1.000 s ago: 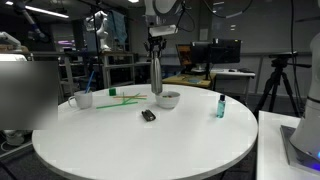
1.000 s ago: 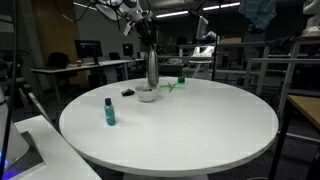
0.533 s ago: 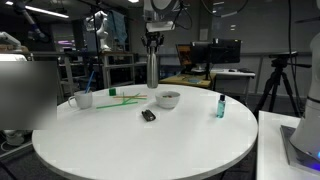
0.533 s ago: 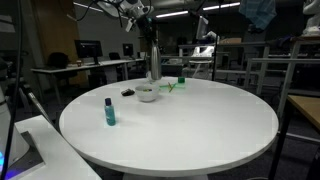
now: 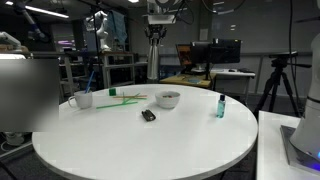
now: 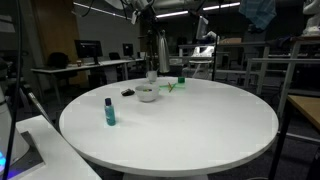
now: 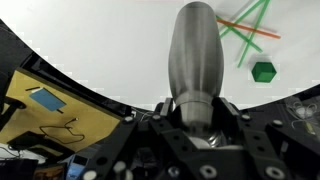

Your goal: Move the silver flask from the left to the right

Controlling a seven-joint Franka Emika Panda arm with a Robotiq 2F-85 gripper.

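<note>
The tool is clenched around the narrow neck of the silver flask and holds it upright in the air, with its bottom clearly above the round white table. In both exterior views the flask hangs free from the tool and touches nothing else. In the wrist view the tool comes in from the lower edge. Its two fingers press on the neck from both sides, and the wide body of the flask points away from the camera toward the table. In an exterior view the flask is above the far part of the table, over the area where the small things stand. Below it, in an exterior view, a white bowl stands on the table, and a white mug stands well apart from the bowl, near the table edge. Between the mug and the bowl lie thin green sticks, with a small green block just behind them. A small dark thing lies near the bowl, on the side closer to this camera. A small teal bottle with a dark cap stands upright, well apart from the bowl on its other side. The wrist view shows the green block and crossing green and orange sticks on the table beyond the flask.
</note>
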